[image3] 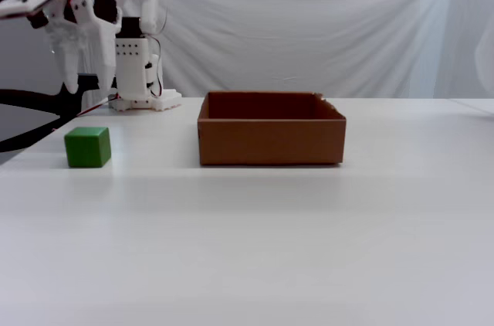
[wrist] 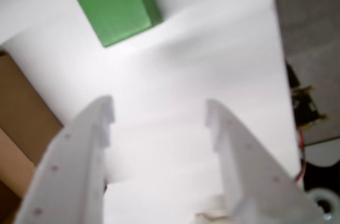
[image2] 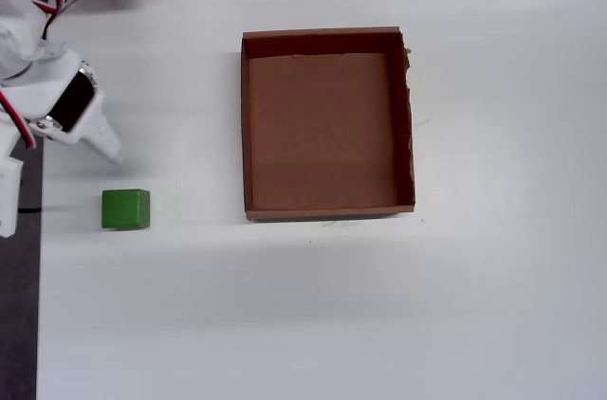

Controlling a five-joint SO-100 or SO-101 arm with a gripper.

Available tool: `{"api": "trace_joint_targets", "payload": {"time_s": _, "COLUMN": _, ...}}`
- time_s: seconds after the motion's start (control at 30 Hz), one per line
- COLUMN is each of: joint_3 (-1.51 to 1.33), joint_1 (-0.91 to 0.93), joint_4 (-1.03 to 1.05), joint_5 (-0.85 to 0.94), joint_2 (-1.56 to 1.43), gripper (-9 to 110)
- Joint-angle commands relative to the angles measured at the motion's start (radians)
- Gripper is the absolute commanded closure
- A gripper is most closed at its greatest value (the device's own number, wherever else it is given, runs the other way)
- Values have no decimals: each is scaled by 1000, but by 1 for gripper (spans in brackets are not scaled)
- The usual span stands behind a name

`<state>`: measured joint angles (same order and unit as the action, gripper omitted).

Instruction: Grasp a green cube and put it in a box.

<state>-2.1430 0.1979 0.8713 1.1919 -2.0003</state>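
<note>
Approach step: lining up on the green cube (image2: 125, 209).
My claw (wrist: 159, 115) hangs apart and empty, seemingly just short of it; cube rests on the counter (image2: 379, 324), beside the box (image2: 329, 213). Next I descend, straddle, close.

white table (image3: 309, 249), draped white cloth (image3: 309, 32) behind
</note>
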Motion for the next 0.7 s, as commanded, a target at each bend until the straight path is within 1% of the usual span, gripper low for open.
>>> {"api": "trace_joint_targets", "payload": {"time_s": 0.0, "joint_3": 123, "joint_1": -11, "joint_4": 18, "joint_5": 25, "joint_2": 38, "gripper": 78}}
{"api": "trace_joint_targets", "payload": {"time_s": 0.27, "joint_3": 213, "joint_1": -17, "joint_4": 41, "joint_5": 110, "joint_2": 156, "gripper": 76}}
{"api": "trace_joint_targets", "payload": {"time_s": 0.37, "joint_3": 258, "joint_1": -23, "joint_4": 71, "joint_5": 183, "joint_2": 207, "gripper": 76}}
{"api": "trace_joint_targets", "payload": {"time_s": 0.67, "joint_3": 390, "joint_1": -51, "joint_4": 21, "joint_5": 184, "joint_2": 362, "gripper": 76}}
